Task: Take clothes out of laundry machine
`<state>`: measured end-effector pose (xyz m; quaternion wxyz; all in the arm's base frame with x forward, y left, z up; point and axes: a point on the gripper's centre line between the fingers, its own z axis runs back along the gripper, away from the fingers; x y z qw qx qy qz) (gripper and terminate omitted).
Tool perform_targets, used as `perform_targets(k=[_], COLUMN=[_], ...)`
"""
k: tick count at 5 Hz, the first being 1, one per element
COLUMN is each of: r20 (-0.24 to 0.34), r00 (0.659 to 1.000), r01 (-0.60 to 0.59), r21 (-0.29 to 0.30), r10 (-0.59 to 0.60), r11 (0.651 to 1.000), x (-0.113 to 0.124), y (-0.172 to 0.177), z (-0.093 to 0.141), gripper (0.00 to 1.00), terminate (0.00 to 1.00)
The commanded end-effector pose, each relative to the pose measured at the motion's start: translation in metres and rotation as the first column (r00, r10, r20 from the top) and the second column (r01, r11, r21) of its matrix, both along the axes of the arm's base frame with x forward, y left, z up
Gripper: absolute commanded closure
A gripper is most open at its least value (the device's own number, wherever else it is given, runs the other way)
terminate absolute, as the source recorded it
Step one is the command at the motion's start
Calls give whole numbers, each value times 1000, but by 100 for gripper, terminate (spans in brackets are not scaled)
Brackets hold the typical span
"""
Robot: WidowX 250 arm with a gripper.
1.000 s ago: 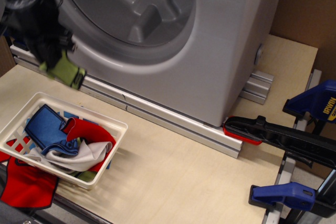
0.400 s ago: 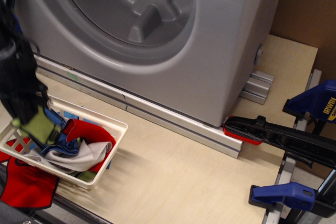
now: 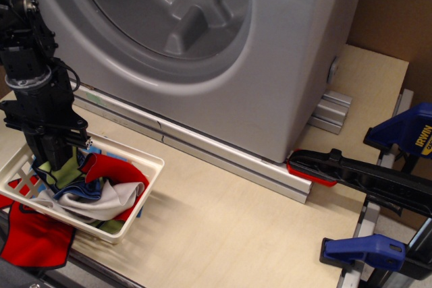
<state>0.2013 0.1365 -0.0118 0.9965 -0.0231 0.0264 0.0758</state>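
Note:
The grey laundry machine [image 3: 283, 65] fills the top of the view, and its round drum opening [image 3: 169, 11] shows moulded ribs and no cloth. My black gripper [image 3: 52, 160] points straight down into the left end of the white basket [image 3: 145, 166]. The lime-green cloth [image 3: 65, 175] lies in the basket right at my fingertips, on top of the other cloths. The dark fingers hide whether they still pinch it.
The basket also holds a blue cloth [image 3: 84, 192], a red cloth [image 3: 111, 170] and a white one [image 3: 101, 200]. Another red cloth [image 3: 34, 237] lies under the basket at the table's front edge. Blue and black clamps [image 3: 378, 187] stand at the right.
My gripper carried the lime-green cloth from in front of the machine down into the basket. The cloth now rests spread on the pile, and the arm stands more upright.

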Motion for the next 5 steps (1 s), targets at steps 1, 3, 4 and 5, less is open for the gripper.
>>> perform_targets(k=[1, 3, 4, 5], r20=[98, 155, 155, 155], r00=[994, 987, 987, 987], r01=[-50, -59, -59, -59], r21=[101, 49, 49, 49], r10=[40, 51, 51, 51], r11=[994, 997, 997, 997], x=[4, 14, 14, 14], y=[7, 11, 11, 11], z=[62, 95, 95, 95], gripper=[0, 0, 0, 0], terminate=[0, 0, 0, 100])
